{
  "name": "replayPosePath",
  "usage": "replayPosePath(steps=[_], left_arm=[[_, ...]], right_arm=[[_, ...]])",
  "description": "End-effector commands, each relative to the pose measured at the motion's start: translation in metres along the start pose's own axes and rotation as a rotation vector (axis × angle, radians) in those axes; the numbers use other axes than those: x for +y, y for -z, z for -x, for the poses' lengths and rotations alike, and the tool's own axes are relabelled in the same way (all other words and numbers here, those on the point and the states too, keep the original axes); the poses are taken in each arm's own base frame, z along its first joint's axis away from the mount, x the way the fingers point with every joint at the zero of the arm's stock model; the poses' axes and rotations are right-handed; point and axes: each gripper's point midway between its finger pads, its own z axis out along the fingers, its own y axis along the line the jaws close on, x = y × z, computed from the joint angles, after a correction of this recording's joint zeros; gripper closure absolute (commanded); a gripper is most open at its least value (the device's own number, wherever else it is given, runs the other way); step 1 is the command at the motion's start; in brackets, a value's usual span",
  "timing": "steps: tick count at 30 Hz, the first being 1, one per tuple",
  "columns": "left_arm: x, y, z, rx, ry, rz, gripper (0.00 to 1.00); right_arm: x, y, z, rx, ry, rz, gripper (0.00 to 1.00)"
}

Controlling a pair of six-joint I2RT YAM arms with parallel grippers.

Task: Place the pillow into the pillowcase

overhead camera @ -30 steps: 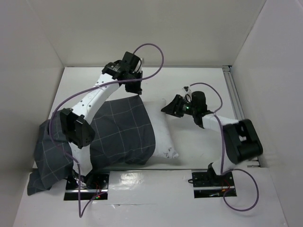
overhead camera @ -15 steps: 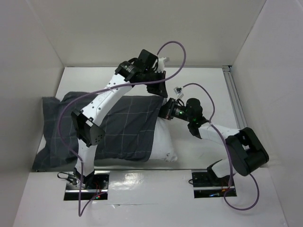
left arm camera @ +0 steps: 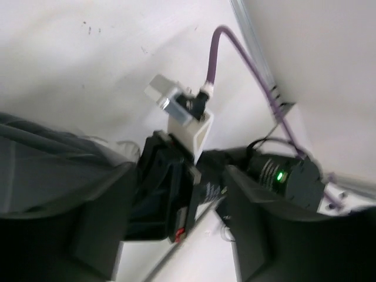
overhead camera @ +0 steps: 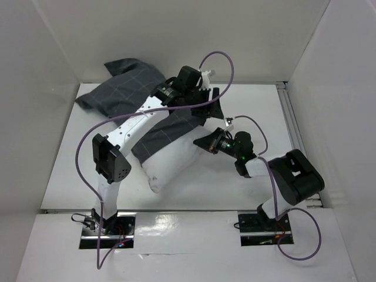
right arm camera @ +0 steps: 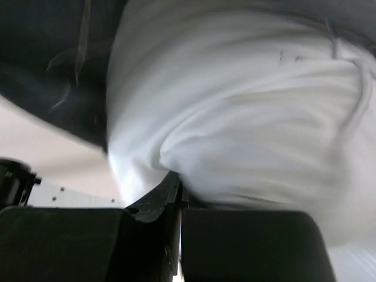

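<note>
While the right gripper [overhead camera: 207,143] pinches a fold of the pillow [overhead camera: 170,163], its jaws pressed together on the white cloth, the left gripper [overhead camera: 207,114] hangs just beside it with jaws spread and, so far as I can see, nothing between them. The pillow lies slantwise on the table [overhead camera: 235,188], its near end bare and its far end under the pillowcase [overhead camera: 126,94], most of which trails loose toward the far left. I judge the chief risk to be losing the sleeve: nothing holds its mouth, so a pull by the right arm may draw the pillow out rather than in. The pinch is thin and may slip. The two wrists stand close, and a careless command of mine could knock them together or snag the purple cable [overhead camera: 218,57].
</note>
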Motion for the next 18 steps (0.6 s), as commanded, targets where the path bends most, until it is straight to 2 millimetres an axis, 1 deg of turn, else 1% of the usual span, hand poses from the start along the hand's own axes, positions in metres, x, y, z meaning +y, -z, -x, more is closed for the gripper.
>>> replayPosePath(steps=[1, 2, 3, 4, 5, 6, 7, 8, 9, 10, 11, 12, 13, 14, 15, 16, 17, 18], left_arm=[[-0.051, 0.045, 0.026, -0.157, -0.159, -0.069, 0.17], [-0.045, 0.046, 0.017, -0.138, -0.173, -0.03, 0.16], [-0.034, 0.052, 0.009, -0.116, -0.175, 0.027, 0.16], [-0.031, 0.059, 0.005, -0.123, -0.193, 0.062, 0.14], [-0.012, 0.062, 0.0, -0.132, -0.196, 0.144, 0.14], [-0.019, 0.091, 0.005, -0.192, -0.215, 0.159, 0.14], [-0.016, 0.103, 0.006, -0.224, -0.226, 0.184, 0.14], [-0.013, 0.116, 0.005, -0.251, -0.225, 0.212, 0.15], [0.005, 0.124, 0.0, -0.265, -0.224, 0.296, 0.23], [0.002, 0.153, 0.001, -0.327, -0.228, 0.315, 0.31], [0.01, 0.164, -0.003, -0.349, -0.223, 0.358, 0.41], [0.024, 0.176, -0.006, -0.384, -0.206, 0.431, 0.51], [0.05, 0.172, -0.025, -0.349, -0.194, 0.496, 0.61], [0.058, 0.189, -0.034, -0.38, -0.179, 0.53, 0.7], [0.094, 0.183, -0.061, -0.337, -0.129, 0.634, 0.67], [0.107, 0.182, -0.077, -0.323, -0.099, 0.667, 0.58], [0.116, 0.178, -0.09, -0.317, -0.07, 0.67, 0.44], [0.136, 0.167, -0.118, -0.312, -0.035, 0.674, 0.23]], right_arm=[[0.001, 0.004, 0.026, -0.065, 0.031, -0.013, 1.0], [-0.007, 0.01, 0.034, -0.08, 0.023, -0.053, 1.0], [-0.002, 0.008, 0.047, -0.097, 0.042, -0.056, 0.96], [-0.004, 0.008, 0.056, -0.114, 0.051, -0.084, 0.88], [-0.008, 0.011, 0.069, -0.13, 0.088, -0.116, 0.79], [-0.008, 0.009, 0.079, -0.125, 0.091, -0.154, 0.75], [-0.01, 0.01, 0.087, -0.126, 0.101, -0.179, 0.64], [-0.008, 0.012, 0.093, -0.12, 0.113, -0.191, 0.56], [-0.014, 0.02, 0.102, -0.119, 0.116, -0.228, 0.45], [-0.009, 0.022, 0.107, -0.115, 0.125, -0.23, 0.28], [-0.011, 0.028, 0.106, -0.106, 0.125, -0.247, 0.23], [-0.011, 0.033, 0.107, -0.103, 0.156, -0.262, 0.19], [-0.004, 0.042, 0.101, -0.089, 0.161, -0.28, 0.16], [-0.002, 0.047, 0.101, -0.096, 0.178, -0.299, 0.14], [-0.001, 0.058, 0.093, -0.085, 0.195, -0.327, 0.12], [-0.001, 0.064, 0.087, -0.076, 0.194, -0.338, 0.12], [0.001, 0.069, 0.085, -0.084, 0.192, -0.35, 0.11], [0.004, 0.079, 0.079, -0.094, 0.203, -0.365, 0.09]])
